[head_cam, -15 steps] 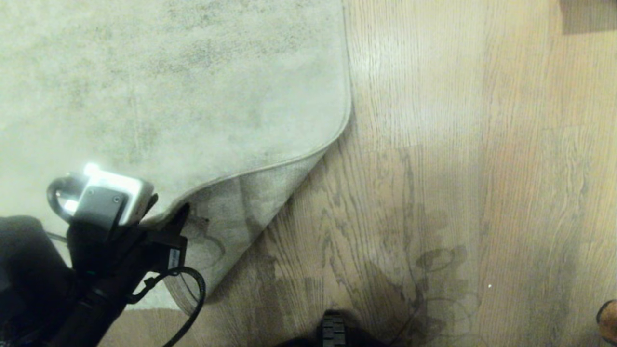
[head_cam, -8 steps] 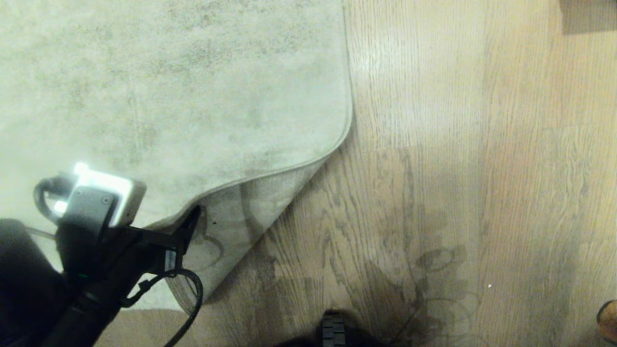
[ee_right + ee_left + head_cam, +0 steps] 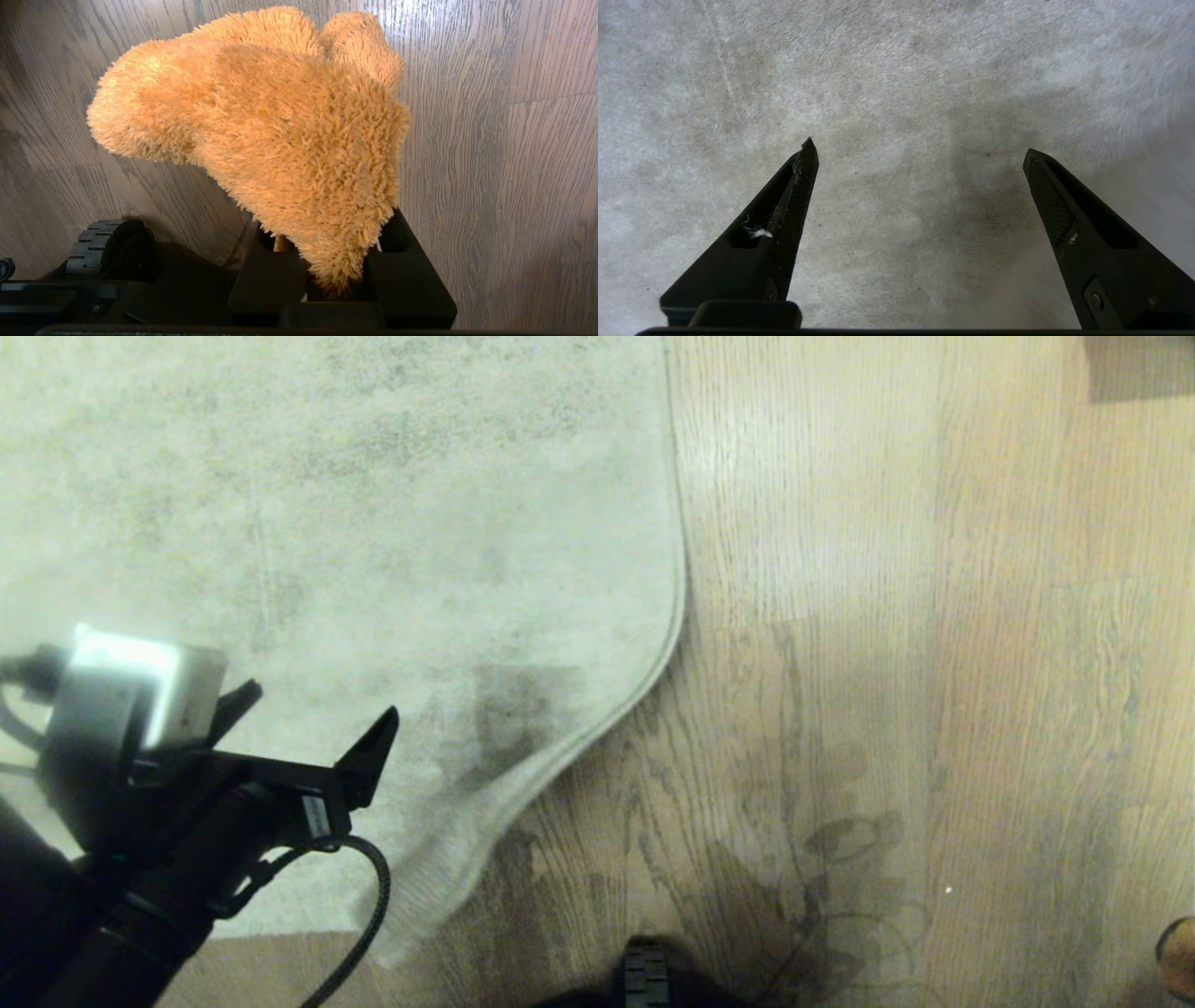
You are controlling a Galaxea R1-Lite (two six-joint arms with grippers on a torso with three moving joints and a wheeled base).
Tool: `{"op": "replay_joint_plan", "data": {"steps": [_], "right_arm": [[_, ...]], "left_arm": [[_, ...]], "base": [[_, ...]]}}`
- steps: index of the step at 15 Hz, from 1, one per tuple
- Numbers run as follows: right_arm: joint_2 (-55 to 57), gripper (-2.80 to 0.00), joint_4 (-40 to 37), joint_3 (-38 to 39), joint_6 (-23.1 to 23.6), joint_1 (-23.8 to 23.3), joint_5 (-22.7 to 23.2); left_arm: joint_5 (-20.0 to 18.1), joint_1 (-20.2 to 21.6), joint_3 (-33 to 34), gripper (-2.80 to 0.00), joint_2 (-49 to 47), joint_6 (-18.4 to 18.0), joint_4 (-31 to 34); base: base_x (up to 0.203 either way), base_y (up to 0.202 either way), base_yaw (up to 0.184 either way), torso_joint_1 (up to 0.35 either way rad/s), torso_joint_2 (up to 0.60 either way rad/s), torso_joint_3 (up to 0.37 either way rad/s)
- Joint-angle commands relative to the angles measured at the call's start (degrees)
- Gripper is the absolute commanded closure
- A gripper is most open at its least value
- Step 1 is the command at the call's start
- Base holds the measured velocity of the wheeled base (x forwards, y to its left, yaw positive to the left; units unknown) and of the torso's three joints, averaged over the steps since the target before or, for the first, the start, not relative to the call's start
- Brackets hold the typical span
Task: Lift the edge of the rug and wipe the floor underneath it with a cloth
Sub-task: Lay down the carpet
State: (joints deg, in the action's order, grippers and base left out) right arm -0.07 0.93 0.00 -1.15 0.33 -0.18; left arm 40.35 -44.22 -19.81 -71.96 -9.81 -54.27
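- While our left gripper [image 3: 313,723] hovers over the rug [image 3: 373,523], we see its jaws spread wide with nothing held between them.
- Between the two fingers [image 3: 784,210] we find only grey pile, and a wisp of lint clings to one of them.
- Out past the fingertips, the rug edge [image 3: 597,737] is still dropping to the floor [image 3: 887,616], its hem slanting to the buckled corner.
- On the other side, our right gripper [image 3: 334,280] has its jaws pinched tight on the cloth [image 3: 280,121].
- That cloth flops forward beyond the jaws, above bare planks [image 3: 514,186].
- Just beside those jaws we spot a ribbed black wheel [image 3: 100,247] of the base.
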Motion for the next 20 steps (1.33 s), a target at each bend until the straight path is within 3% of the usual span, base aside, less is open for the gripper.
{"op": "replay_joint_plan", "data": {"steps": [1,11,12,16,20], "right_arm": [[0.07,0.00,0.04,0.00,0.00,0.02,0.01],[0.07,0.00,-0.04,0.00,0.00,0.02,0.01],[0.07,0.00,-0.05,0.00,0.00,0.02,0.01],[0.07,0.00,0.04,0.00,0.00,0.02,0.01],[0.07,0.00,0.04,0.00,0.00,0.02,0.01]], "left_arm": [[0.25,-0.17,-0.05,-2.80,0.07,-0.04,-0.31],[0.25,-7.38,5.03,-2.80,-6.78,4.45,0.40],[0.25,-8.04,5.10,0.00,-8.23,4.85,0.36],[0.29,-11.05,4.82,0.00,-14.74,5.82,-0.03],[0.04,-11.37,4.64,0.00,-21.36,6.75,-0.21]], "base": [[0.000,0.000,0.000,0.000,0.00,0.000],[0.000,0.000,0.000,0.000,0.00,0.000],[0.000,0.000,0.000,0.000,0.00,0.000],[0.000,0.000,0.000,0.000,0.00,0.000],[0.000,0.000,0.000,0.000,0.00,0.000]]}}
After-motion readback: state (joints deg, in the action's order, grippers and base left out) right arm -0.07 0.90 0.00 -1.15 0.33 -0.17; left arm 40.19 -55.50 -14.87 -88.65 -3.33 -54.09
